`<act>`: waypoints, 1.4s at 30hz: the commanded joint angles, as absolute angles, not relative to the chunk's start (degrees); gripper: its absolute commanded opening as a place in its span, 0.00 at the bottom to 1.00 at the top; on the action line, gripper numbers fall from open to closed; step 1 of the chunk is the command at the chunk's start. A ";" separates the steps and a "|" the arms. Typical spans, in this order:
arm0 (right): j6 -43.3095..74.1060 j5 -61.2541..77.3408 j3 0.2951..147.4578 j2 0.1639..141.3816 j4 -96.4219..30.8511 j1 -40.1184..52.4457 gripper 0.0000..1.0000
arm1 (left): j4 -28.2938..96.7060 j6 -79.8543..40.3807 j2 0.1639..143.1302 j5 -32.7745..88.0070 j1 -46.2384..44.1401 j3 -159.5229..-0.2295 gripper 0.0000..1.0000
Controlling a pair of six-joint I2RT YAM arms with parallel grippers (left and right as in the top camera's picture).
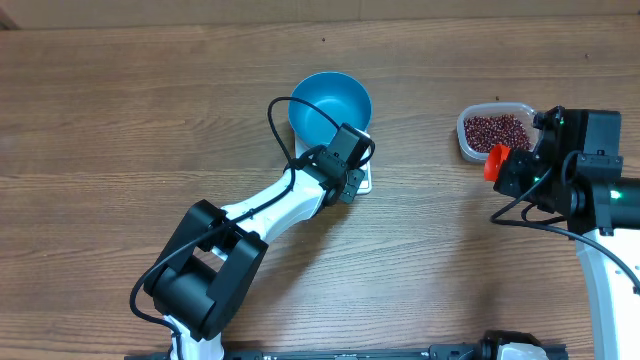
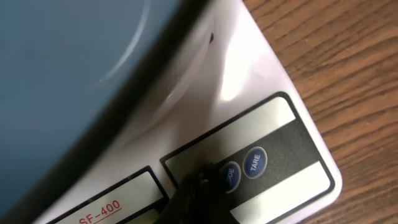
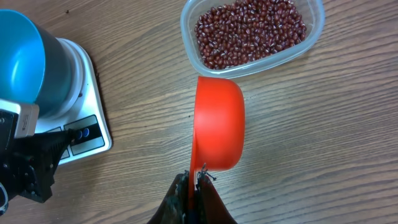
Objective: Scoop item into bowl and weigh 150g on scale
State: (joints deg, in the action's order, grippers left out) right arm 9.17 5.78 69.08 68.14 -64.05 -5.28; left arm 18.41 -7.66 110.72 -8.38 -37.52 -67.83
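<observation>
The blue bowl (image 1: 330, 100) stands on the white scale (image 1: 364, 182), whose button edge faces the table's front. My left gripper (image 1: 350, 188) is shut, and its dark tip (image 2: 200, 182) rests on the panel at the MODE button (image 2: 230, 176), beside TARE. In the left wrist view the bowl (image 2: 62, 74) fills the upper left. Dark red-brown beans (image 3: 249, 30) lie in a clear container (image 3: 314, 25) at the right. My right gripper (image 3: 196, 182) is shut on the handle of a red scoop (image 3: 217, 124), which hangs just short of the container with its cup turned sideways.
The clear container (image 1: 466, 135) with the beans (image 1: 493, 130) sits close to the right arm's body (image 1: 585, 160). The left arm (image 1: 260, 215) stretches diagonally from the front left up to the scale. Bare wooden tabletop (image 1: 120, 120) surrounds everything.
</observation>
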 commanded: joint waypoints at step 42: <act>8.91 6.07 70.41 68.07 -64.47 -5.72 0.04 | 25.56 -5.93 113.54 -6.57 -37.47 -71.96 0.04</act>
State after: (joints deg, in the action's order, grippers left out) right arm 9.15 5.78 69.08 68.14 -64.60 -5.28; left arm 24.01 -7.01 111.18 -7.31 -37.52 -69.63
